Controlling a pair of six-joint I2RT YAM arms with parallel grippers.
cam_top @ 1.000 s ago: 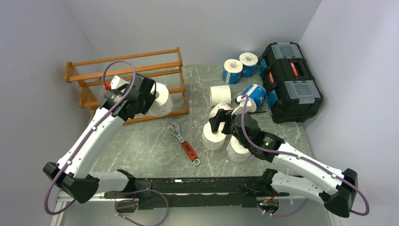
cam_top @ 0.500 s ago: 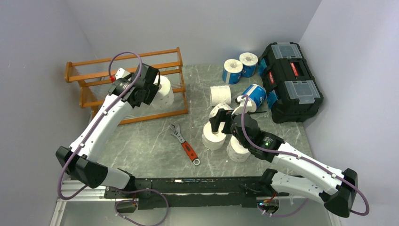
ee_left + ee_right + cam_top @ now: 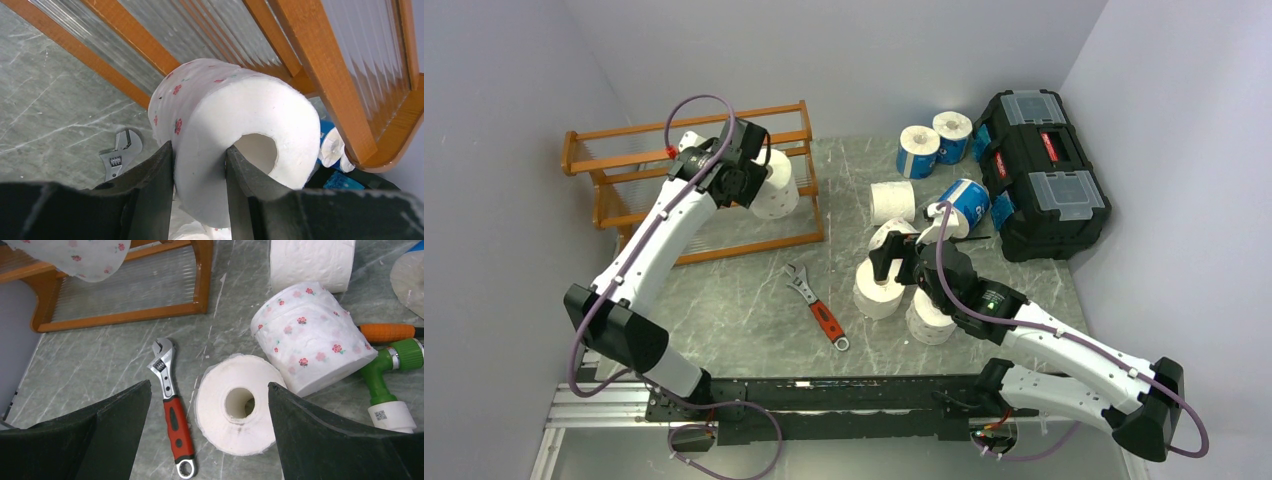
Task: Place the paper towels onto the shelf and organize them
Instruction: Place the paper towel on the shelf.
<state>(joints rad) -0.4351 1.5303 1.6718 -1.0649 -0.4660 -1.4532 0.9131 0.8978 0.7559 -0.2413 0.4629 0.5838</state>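
Note:
My left gripper (image 3: 757, 183) (image 3: 199, 152) is shut on the wall of a white paper towel roll with small reddish flowers (image 3: 776, 186) (image 3: 235, 115), one finger inside its core. It holds the roll in the air at the right end of the orange-brown shelf (image 3: 694, 130) (image 3: 310, 55), beside the upper rails. My right gripper (image 3: 892, 262) (image 3: 209, 385) hangs open above a plain white roll (image 3: 879, 292) (image 3: 235, 410) standing on end. A flowered roll (image 3: 310, 335) leans beside it. More rolls lie behind, several blue-wrapped (image 3: 917, 150).
A red-handled wrench (image 3: 816, 305) (image 3: 172, 410) lies on the marble table between the shelf and the rolls. A black toolbox with red latches (image 3: 1039, 170) stands at the back right. A green and orange tool (image 3: 395, 357) lies right of the flowered roll.
My left arm has carried its roll a little way toward the back, near the shelf's right end. The right arm has not moved.

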